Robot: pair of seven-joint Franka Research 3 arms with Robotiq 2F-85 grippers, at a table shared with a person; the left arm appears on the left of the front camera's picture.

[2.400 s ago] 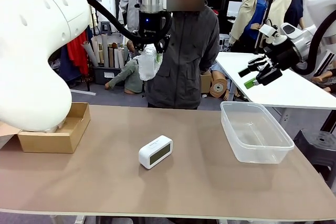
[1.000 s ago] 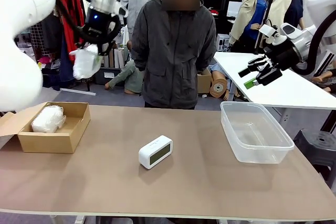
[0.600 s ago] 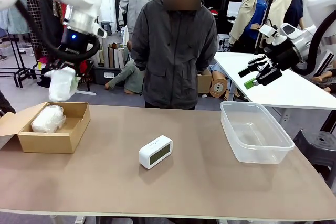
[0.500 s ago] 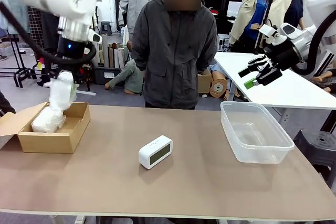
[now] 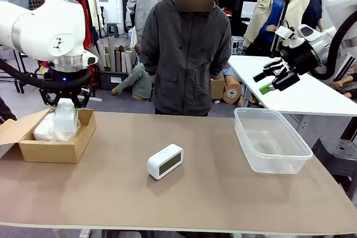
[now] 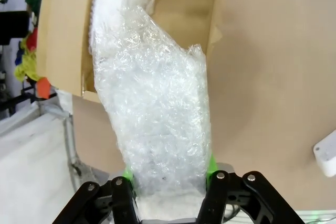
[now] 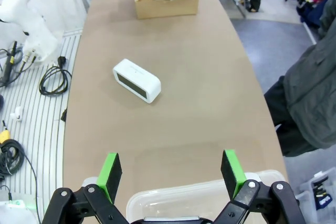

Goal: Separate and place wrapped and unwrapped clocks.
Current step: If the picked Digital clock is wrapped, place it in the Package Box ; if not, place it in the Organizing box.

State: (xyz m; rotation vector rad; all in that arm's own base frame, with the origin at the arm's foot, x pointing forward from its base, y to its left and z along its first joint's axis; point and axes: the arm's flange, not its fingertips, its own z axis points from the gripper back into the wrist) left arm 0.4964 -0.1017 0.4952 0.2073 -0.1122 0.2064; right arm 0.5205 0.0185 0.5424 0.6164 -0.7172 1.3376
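My left gripper (image 5: pixel 66 103) is shut on a wrapped clock (image 5: pixel 66 120), a crinkly white plastic bundle, held just over the brown cardboard box (image 5: pixel 58 147) at the table's left. In the left wrist view the bundle (image 6: pixel 157 124) sits between the green pads (image 6: pixel 211 164) above the box (image 6: pixel 178 3). A second wrapped bundle (image 5: pixel 44 129) lies in the box. The bare white clock (image 5: pixel 165 161) lies mid-table, also seen as the clock (image 7: pixel 136 80) from the right wrist. My right gripper (image 5: pixel 273 79) hangs open high at the right, above the tub's far end; its fingers (image 7: pixel 110 174) hold nothing.
A clear plastic tub (image 5: pixel 295 151) stands at the table's right. A person (image 5: pixel 187 54) stands at the far edge behind the middle. A white table (image 5: pixel 301 96) lies behind my right gripper.
My left arm has carried the wrapped bundle from high above the table's middle over to the left and lowered it to just over the cardboard box. The right arm has stayed still.
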